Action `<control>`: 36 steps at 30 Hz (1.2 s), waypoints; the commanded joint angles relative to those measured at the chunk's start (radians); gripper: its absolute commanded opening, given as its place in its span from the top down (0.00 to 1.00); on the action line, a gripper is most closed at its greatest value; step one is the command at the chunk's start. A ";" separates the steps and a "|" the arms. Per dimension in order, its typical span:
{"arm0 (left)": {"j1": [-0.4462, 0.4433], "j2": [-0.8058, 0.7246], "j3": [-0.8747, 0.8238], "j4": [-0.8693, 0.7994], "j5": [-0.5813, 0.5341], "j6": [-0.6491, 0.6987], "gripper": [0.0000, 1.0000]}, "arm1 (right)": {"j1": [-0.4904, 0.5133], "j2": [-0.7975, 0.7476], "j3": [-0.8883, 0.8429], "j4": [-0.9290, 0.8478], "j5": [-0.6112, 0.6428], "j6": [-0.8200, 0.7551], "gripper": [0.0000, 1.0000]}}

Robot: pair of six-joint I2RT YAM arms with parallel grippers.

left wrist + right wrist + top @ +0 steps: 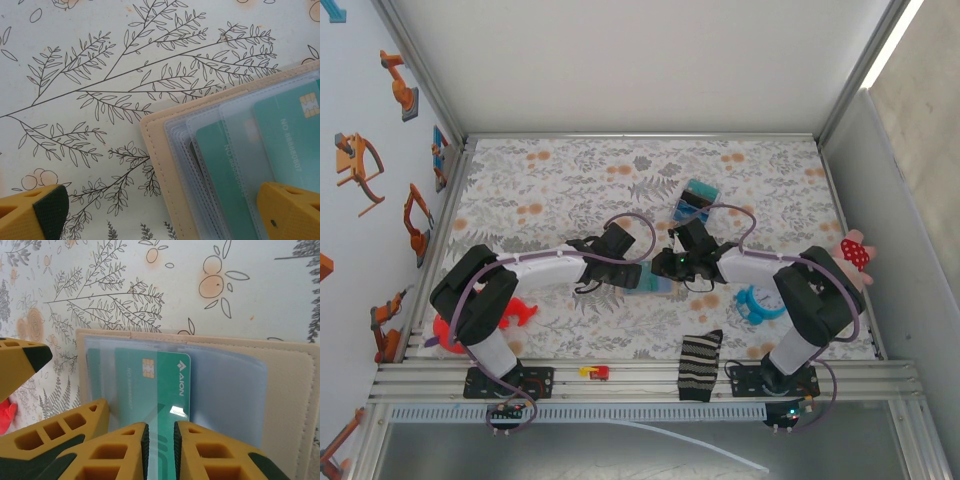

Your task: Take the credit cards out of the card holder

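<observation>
So here's where we're at. The card holder (651, 283) is lying open and flat on the floral tabletop (570, 190), pretty much in the middle, right between the two arms that reach in from either side. Its tan cover frames a stack of clear plastic sleeves, and the cards are in those sleeves.

The left end effector (162, 200) is spread wide and holding nothing. From its wrist cam we see one yellow finger over bare tabletop and the other over the sleeves at the holder's near corner. Two green cards (295, 135) show through the plastic there, one of them with its chip visible.

The right end effector (161, 450) is at a narrow gap, its tips right over a green chip card (150, 385) that sits in the light blue panel of the holder. We see the card's face through the slit between the pads, but we honestly can't tell whether they're actually pinching it.

Other stuff around: a blue, teal and black block (698, 200) just beyond the holder, a striped sock (698, 365) at the near edge, and a cyan plastic thing (757, 305) beside the right arm.
</observation>
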 commanded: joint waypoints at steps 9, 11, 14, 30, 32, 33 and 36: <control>-0.006 0.015 0.004 -0.039 -0.007 -0.013 0.03 | -0.007 0.032 -0.020 -0.012 0.022 0.033 0.74; -0.006 0.015 0.003 -0.037 -0.007 -0.014 0.03 | -0.006 0.030 -0.021 -0.029 0.039 0.033 0.73; -0.008 0.017 0.003 -0.035 -0.004 -0.016 0.03 | -0.006 0.033 -0.028 -0.023 0.039 0.037 0.72; -0.013 0.040 0.004 -0.022 0.018 -0.030 0.03 | 0.000 0.087 -0.049 0.159 -0.069 0.098 0.80; -0.015 0.040 0.004 -0.024 0.018 -0.030 0.03 | 0.000 0.074 -0.052 0.158 -0.065 0.095 0.83; -0.015 0.038 0.004 -0.025 0.016 -0.029 0.03 | -0.002 0.066 -0.053 0.155 -0.060 0.093 0.85; -0.015 0.034 0.003 -0.031 0.012 -0.029 0.03 | -0.006 0.042 -0.056 0.132 -0.047 0.081 0.91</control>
